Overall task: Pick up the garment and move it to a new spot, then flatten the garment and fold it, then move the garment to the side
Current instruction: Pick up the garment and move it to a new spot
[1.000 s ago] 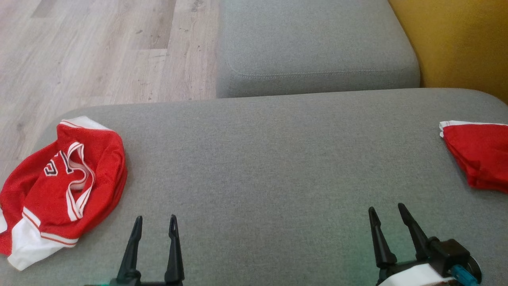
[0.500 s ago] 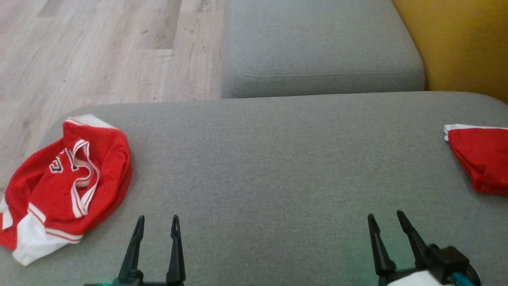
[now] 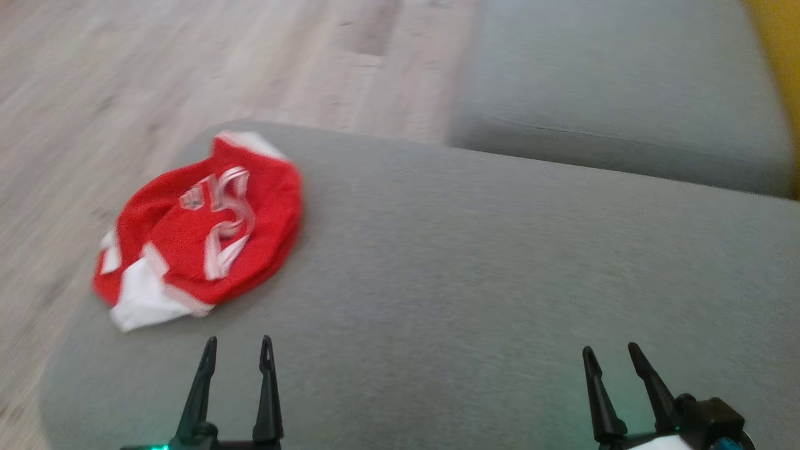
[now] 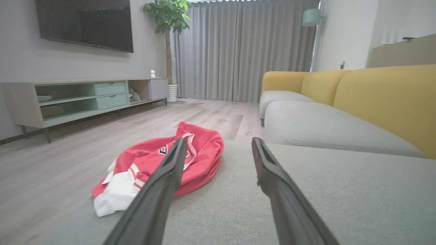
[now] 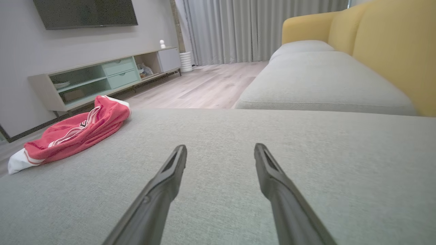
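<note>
- turned leftward since half a second ago, judging by the whole head view sliding and smearing at once (a swing of the camera, then, not a slide of the cloth).
- as a result, now facing the red jersey (image 3: 203,228) more squarely: nearer the middle of the head view than before, no longer hard against its left edge.
- probably means lining up for the first step, the pick-up; nothing of the task done yet, to judge by the heap.
- lying crumpled near the left end of the grey seat cushion (image 3: 469,262), with white hem at the rim nearest the wood floor (image 3: 125,75) and lettering partly folded in.
- left gripper (image 3: 239,340): spread wide, holding nothing, low over bare cushion; jersey ahead of it and a little to its left, near but not touching.
- same in the left wrist view: red cloth just ahead, off to the left.
- right gripper (image 3: 609,347): likewise spread wide and empty, well apart from the jersey, far over on the right of the cushion.
- judged next: a short reach forward and left with the left gripper, down onto a raised fold rather than the flat hem.
</note>
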Available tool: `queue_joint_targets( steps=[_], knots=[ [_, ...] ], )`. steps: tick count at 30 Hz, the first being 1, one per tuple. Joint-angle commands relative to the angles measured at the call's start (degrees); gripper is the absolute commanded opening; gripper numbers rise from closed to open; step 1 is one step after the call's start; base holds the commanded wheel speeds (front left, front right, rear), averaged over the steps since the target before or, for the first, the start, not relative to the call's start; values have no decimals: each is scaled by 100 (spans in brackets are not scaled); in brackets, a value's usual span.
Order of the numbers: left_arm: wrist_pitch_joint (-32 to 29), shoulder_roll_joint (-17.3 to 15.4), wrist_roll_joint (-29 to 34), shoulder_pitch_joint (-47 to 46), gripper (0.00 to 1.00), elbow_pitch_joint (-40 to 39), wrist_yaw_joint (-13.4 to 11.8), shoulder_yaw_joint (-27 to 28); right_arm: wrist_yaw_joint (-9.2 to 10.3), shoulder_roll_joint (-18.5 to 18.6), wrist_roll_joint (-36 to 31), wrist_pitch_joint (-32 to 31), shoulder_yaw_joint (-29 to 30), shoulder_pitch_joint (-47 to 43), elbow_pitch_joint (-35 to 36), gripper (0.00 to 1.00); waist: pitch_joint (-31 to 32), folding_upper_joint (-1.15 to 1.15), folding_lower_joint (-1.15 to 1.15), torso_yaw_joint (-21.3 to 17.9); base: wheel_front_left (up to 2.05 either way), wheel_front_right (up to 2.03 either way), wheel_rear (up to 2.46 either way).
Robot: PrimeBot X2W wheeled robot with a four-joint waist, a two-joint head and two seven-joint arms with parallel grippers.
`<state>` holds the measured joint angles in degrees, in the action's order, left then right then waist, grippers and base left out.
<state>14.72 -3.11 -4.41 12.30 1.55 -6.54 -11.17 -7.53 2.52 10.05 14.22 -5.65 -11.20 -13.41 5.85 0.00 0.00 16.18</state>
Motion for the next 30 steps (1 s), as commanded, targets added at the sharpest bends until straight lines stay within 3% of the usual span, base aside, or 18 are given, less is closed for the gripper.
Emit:
queue_joint_targets(
  steps=[1, 6, 11, 16, 20, 23, 26, 30],
  knots=[
    [28, 24, 20, -239, 100, -225, -28, 186, 4, 36, 25, 77, -106, 248, 206, 100, -65, 0, 0, 505, 0, 0, 0],
    [28, 24, 24, -165, 100, -325, -73, 291, 4, 36, 36, 78, -123, 304, 204, 100, -142, 0, 0, 1009, 0, 0, 0],
    [28, 24, -69, -149, 100, -498, -244, 352, 4, 36, -91, 78, -212, 524, 117, 100, -329, 0, 0, 1167, 0, 0, 0],
    [28, 24, -32, -135, 100, -535, -262, 394, 4, 36, -115, 78, -154, 531, 62, 100, -400, 0, 0, 1222, 0, 0, 0],
    [28, -69, 84, -374, 100, -450, -101, 510, 4, 36, -175, 78, -6, 395, 127, 100, -461, 0, 0, 1259, 0, 0, 0],
    [28, -192, 131, -838, 100, -458, 40, 622, 4, 111, -345, 78, 54, 405, 234, 100, -840, 0, 0, 1168, 0, 0, 0],
    [28, -299, 128, -1842, 100, -496, 262, 726, 4, 516, -499, 78, 89, 524, 392, 100, -1524, 0, 0, 1101, 0, 0, 0],
    [28, -560, 150, -3172, 100, 152, 624, 745, 4, 1107, -561, 78, 99, 711, 545, 100, -2257, 0, 0, 1007, 0, 0, 0]
  ],
)
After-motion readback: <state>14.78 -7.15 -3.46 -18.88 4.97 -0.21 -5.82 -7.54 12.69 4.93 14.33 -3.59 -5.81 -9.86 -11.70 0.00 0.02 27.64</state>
